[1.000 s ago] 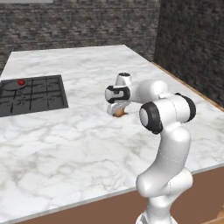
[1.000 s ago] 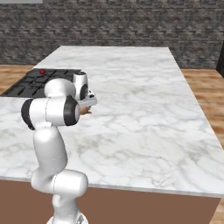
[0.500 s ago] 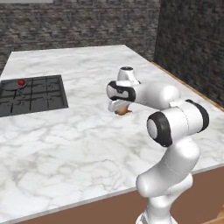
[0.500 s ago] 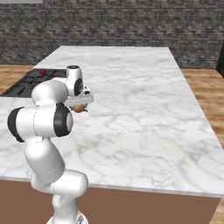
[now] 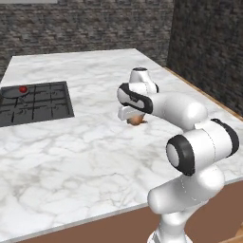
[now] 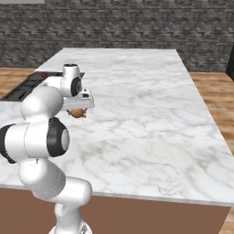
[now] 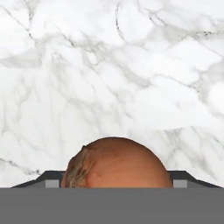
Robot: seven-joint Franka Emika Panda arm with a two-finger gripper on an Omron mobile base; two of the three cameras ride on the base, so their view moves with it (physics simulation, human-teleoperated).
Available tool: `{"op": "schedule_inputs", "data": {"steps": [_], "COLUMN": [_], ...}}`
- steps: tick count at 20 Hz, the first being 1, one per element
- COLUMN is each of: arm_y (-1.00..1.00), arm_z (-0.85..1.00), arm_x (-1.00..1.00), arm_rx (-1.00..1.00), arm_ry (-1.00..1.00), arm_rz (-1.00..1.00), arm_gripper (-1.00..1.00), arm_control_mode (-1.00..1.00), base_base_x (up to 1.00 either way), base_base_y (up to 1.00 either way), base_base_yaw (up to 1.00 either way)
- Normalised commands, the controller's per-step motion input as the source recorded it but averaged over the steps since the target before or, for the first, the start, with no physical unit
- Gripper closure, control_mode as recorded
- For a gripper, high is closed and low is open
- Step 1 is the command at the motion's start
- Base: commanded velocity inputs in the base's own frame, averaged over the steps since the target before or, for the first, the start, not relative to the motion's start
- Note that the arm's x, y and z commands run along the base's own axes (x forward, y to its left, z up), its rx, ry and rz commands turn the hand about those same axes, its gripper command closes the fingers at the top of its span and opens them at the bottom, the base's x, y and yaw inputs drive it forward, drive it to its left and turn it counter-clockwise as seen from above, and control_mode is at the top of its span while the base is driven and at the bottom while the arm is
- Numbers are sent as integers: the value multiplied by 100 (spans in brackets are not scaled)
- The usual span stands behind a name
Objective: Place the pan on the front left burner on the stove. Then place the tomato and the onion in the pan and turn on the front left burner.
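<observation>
On the white marble counter [image 5: 85,156], the small round tan-brown onion [image 7: 117,162] sits directly beneath the white tool [image 5: 134,117], gripped between its jaws.

No readable text, labels, brands, numbers or signs are showing anywhere in these views.
</observation>
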Motion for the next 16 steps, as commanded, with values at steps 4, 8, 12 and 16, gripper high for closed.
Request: {"op": "schedule_inputs", "data": {"steps": [4, 8, 12, 16], "arm_y": [-3, -8, -8, -7], "arm_z": [24, 12, 11, 9], "arm_x": [-31, -27, -16, -14], "arm_rx": [0, 0, 0, 0], "arm_ry": [10, 11, 12, 12], "arm_rz": [-14, -13, -12, -11], "arm_gripper": [100, 100, 100, 100], "arm_control_mode": [-100, -100, -100, -100], "base_base_x": [0, 0, 0, 0], "base_base_y": [0, 0, 0, 0], "base_base_yaw": [0, 0, 0, 0]}}
